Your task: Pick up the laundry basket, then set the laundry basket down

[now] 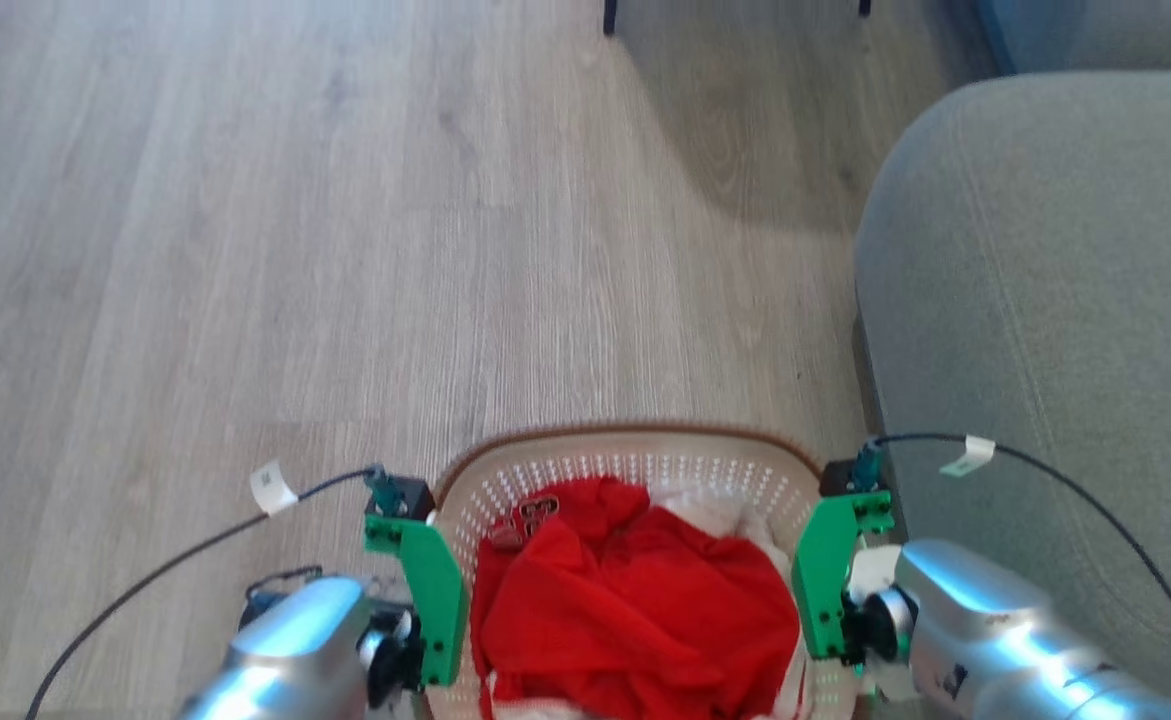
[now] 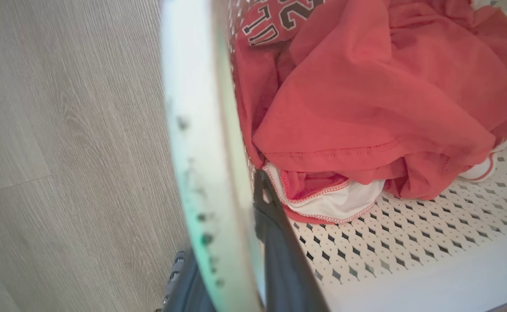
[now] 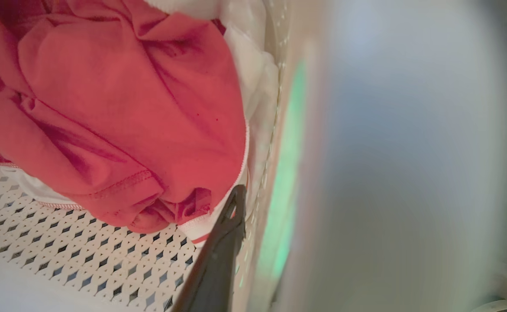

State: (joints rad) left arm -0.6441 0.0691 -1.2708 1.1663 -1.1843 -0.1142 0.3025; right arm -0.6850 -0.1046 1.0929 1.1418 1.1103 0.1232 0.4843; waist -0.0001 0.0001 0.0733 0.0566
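Nearest of all, the left gripper (image 2: 218, 221) straddles the left wall of the laundry basket (image 1: 625, 440). One dark finger lies inside against the perforated plastic and the other shows outside below the pale rim, so it is clamped on that wall. The right gripper (image 3: 253, 208) sits at the opposite wall with its inner finger (image 3: 218, 260) laid against the inside. Its outer finger is lost behind the blurred rim, so I cannot tell whether it has closed. The basket sits low in the head view, between the two grippers and close in front of the robot, with wooden floor (image 1: 345, 250) beyond it and a grey upholstered seat (image 1: 1045, 300) just to its right. Whether it rests on the floor or hangs clear cannot be told. Inside lies a crumpled red shirt (image 1: 635, 600) with printed lettering, heaped over a white garment (image 2: 344, 203) with red stitched edging. The pile fills the middle, and bare lattice shows at the near end. I judge the load light and soft, likely to slump if the basket tips. The thin perforated shell will probably flex, and smooth plastic could slip in a pinch. The two short sides at the stiffer rim look the best hold, kept level.
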